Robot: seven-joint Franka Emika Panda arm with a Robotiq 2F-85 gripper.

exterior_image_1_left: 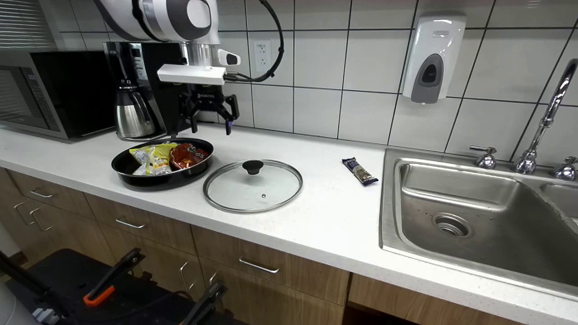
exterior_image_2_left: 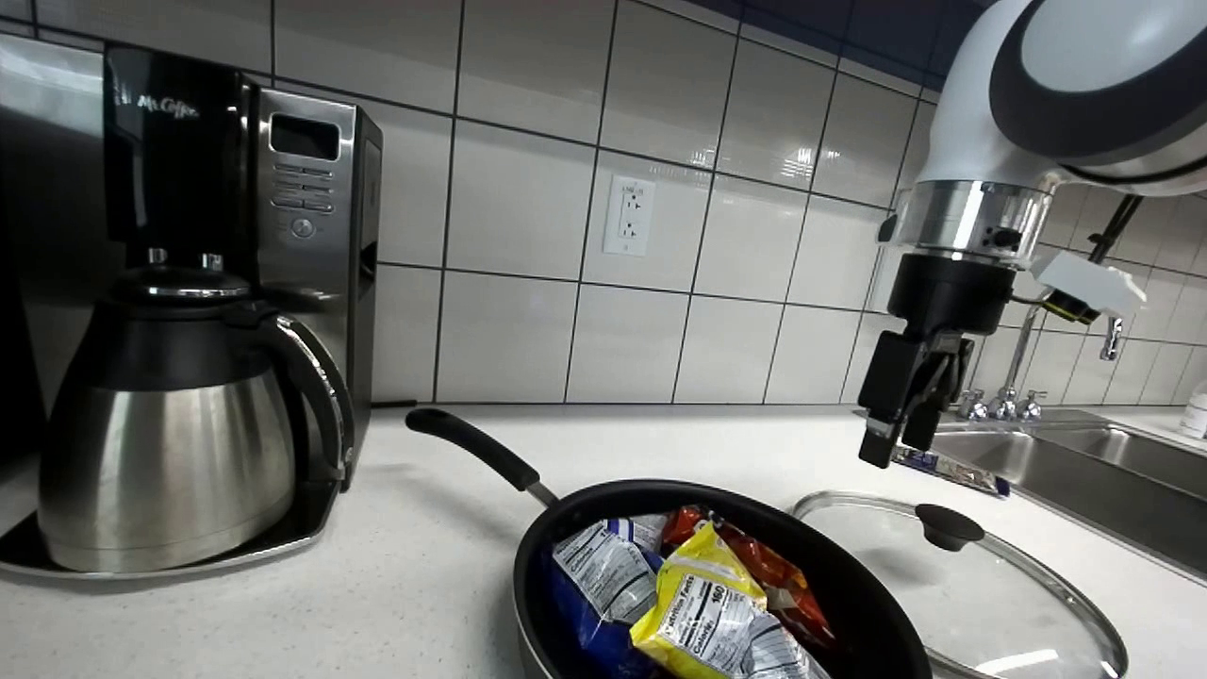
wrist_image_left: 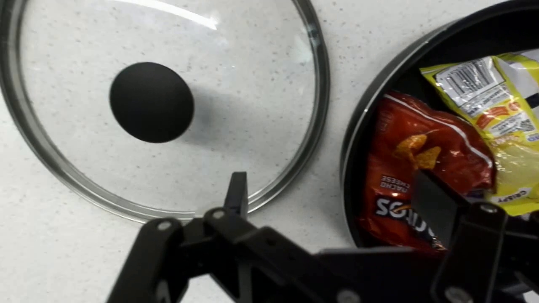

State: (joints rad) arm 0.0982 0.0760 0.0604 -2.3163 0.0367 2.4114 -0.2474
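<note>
My gripper [exterior_image_1_left: 211,130] hangs above the counter with its fingers wide apart and nothing between them. In the wrist view one fingertip [wrist_image_left: 238,189] overlaps the glass lid's edge, and the other overlaps a red chip bag [wrist_image_left: 421,160] inside the black pan [wrist_image_left: 351,147]. The glass lid [exterior_image_1_left: 235,194], with a steel rim and black knob [exterior_image_1_left: 253,167], lies flat beside the pan. A yellow bag [exterior_image_2_left: 702,604] rests in the pan too, and a blue bag [exterior_image_2_left: 589,604] shows there in an exterior view. Toward the sink lies a small wrapped bar [exterior_image_1_left: 359,171].
A coffee maker [exterior_image_2_left: 306,236] with a steel carafe [exterior_image_2_left: 170,462] stands by the pan's handle [exterior_image_2_left: 476,448]. Beyond it is a microwave [exterior_image_1_left: 67,90]. The metal sink [exterior_image_1_left: 451,194] and faucet [exterior_image_1_left: 542,122] are at the opposite end, under a wall soap dispenser [exterior_image_1_left: 435,54].
</note>
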